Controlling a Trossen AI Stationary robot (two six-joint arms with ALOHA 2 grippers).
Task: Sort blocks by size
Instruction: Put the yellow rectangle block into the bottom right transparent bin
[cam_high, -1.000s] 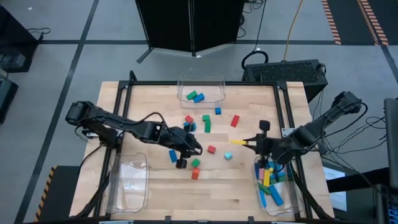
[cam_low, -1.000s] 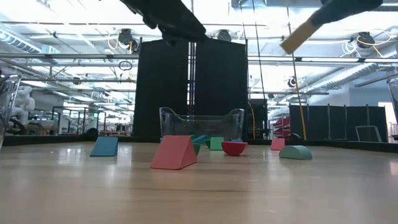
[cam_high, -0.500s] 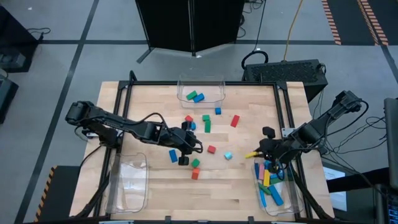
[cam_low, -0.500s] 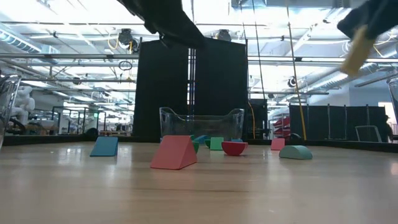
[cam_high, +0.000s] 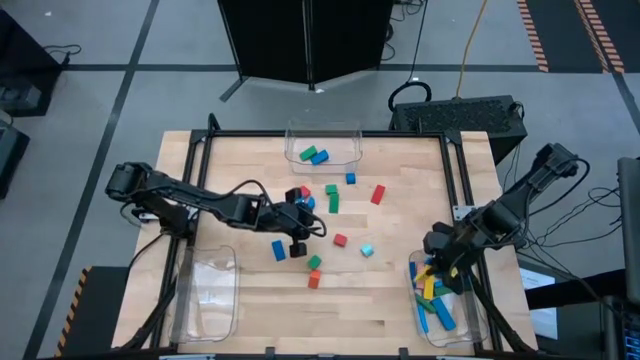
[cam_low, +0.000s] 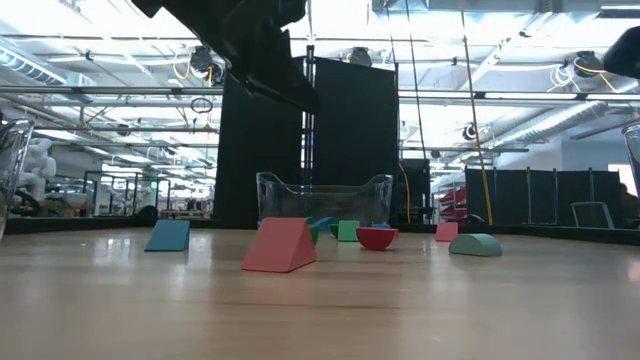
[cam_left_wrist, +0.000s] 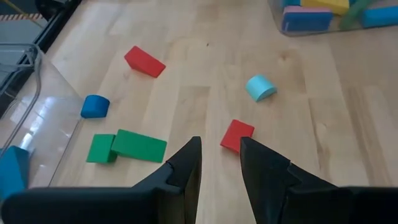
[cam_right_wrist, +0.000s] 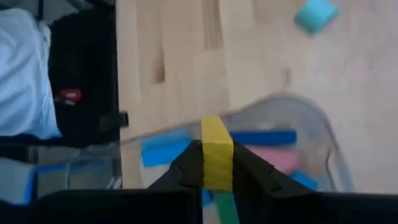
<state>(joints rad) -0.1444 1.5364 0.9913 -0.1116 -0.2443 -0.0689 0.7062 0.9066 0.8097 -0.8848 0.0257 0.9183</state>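
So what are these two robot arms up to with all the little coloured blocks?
They are sorting blocks into clear bins. The right gripper holds a long yellow block over the clear plastic bin at the table's right corner, already filled with long bars. The left gripper hangs empty, slightly open, above the scattered pieces mid-table, just by a small red block.

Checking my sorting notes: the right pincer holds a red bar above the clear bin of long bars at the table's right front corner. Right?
Not quite: the bar in the right pincer is yellow, not red, as the right wrist view shows. It is indeed held above the clear bin of long bars.
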